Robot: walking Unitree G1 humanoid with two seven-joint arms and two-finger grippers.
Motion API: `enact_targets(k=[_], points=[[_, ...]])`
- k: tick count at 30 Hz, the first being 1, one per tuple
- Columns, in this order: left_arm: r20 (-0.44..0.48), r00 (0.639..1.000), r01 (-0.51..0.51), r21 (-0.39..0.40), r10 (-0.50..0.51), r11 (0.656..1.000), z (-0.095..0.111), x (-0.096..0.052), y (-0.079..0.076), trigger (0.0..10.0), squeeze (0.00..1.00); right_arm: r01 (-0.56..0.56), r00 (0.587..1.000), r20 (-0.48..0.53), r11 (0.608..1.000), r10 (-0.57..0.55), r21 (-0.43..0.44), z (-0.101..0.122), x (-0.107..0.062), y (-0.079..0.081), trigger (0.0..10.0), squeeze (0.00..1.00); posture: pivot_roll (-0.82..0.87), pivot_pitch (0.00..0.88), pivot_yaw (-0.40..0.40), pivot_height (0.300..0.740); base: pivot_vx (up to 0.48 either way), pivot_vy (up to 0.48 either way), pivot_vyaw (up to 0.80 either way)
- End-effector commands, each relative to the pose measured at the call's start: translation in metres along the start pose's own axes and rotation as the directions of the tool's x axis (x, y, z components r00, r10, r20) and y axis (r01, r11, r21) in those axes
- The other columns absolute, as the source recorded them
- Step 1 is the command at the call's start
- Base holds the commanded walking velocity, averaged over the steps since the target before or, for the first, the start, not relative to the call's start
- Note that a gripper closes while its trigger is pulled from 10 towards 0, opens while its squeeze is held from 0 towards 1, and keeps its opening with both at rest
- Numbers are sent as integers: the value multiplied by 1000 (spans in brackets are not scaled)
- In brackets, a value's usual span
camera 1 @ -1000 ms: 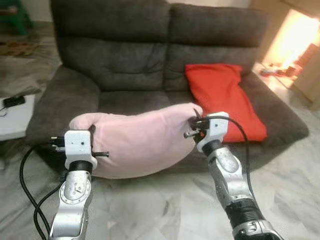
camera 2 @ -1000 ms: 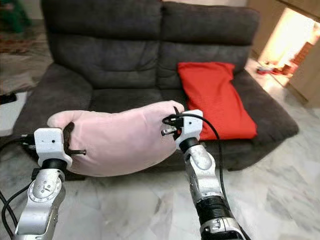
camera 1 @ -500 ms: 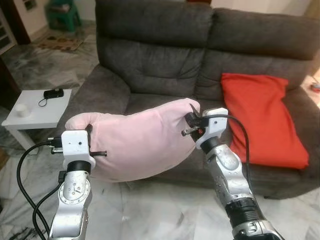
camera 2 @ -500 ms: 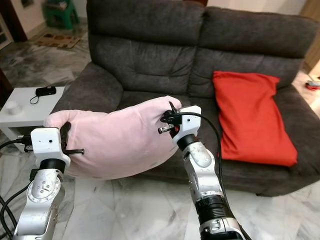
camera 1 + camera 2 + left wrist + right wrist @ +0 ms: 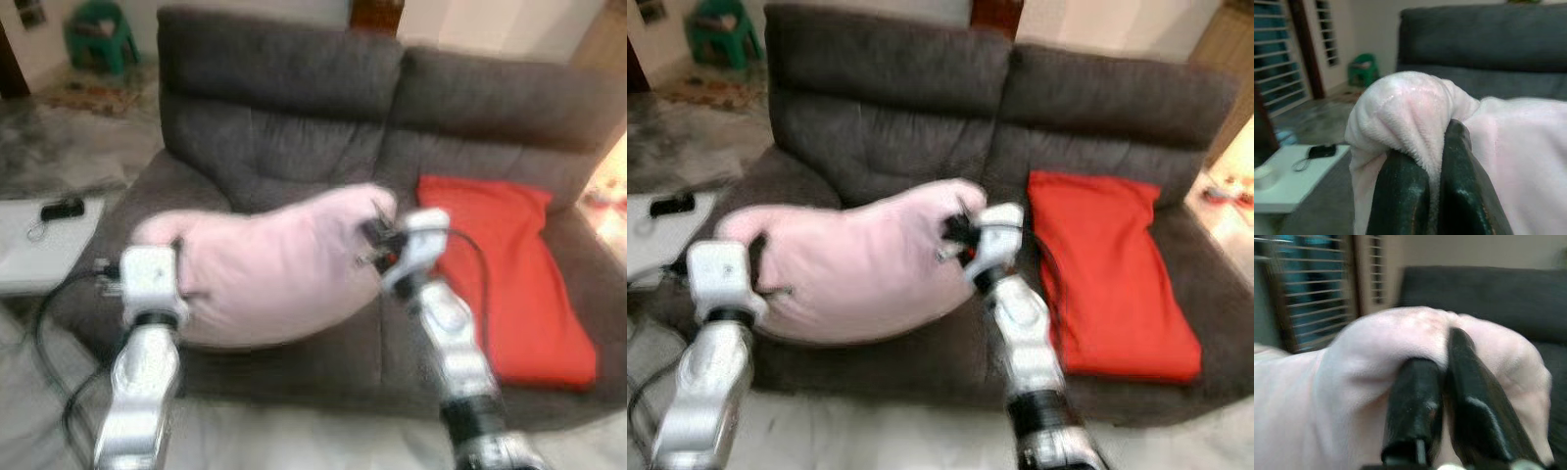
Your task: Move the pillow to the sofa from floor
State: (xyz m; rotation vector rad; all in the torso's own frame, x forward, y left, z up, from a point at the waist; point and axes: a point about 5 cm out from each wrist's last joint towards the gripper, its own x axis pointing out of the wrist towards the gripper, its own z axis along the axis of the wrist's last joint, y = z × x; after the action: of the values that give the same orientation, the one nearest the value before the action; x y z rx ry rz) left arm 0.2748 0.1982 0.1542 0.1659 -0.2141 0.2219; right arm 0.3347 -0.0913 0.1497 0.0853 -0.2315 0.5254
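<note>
Pillow [image 5: 274, 269] hangs between left pincer [image 5: 1436, 161] and right pincer [image 5: 1442, 382], both clamped on its ends.

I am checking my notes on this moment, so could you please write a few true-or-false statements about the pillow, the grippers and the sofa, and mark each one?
1. The soft pale pink pillow is held up between both grippers. True.
2. The left gripper is open and clear of the pillow. False: its fingers are shut on a fold at the pillow's end.
3. A flat red cushion lies on the dark grey fabric sofa, on the robot's right. True.
4. The right gripper holds the red cushion. False: it pinches the pink pillow.
5. The pink pillow lies on the floor. False: it hangs in front of the sofa seat.
</note>
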Motion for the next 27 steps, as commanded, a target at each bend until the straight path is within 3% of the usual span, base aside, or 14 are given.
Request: enact_targets(k=[1,11,21,25,27], points=[[75,997,34,-7,-34,999,15,3,-11,10000,0,-24,999,33,1000,25,-18,9,0,-1,10000,0,137,0,-90,740,435,0,744],[75,997,29,-4,-29,1000,17,6,-10,10000,0,-64,998,24,998,64,4,6,1,7,10000,0,144,0,-94,740,434,0,644],[67,997,38,-11,-37,999,15,7,-12,10000,0,-66,998,6,998,66,6,5,1,6,10000,0,141,0,-93,740,433,0,0],[45,993,111,-26,-110,993,12,6,-21,10000,0,-24,1000,-20,1000,24,-1,3,2,1,10000,0,142,0,-95,740,429,0,0],[33,985,174,-56,-172,983,11,4,-27,10000,0,77,996,-35,997,-77,-5,1,4,-11,10000,0,146,0,-96,740,426,0,-281]])
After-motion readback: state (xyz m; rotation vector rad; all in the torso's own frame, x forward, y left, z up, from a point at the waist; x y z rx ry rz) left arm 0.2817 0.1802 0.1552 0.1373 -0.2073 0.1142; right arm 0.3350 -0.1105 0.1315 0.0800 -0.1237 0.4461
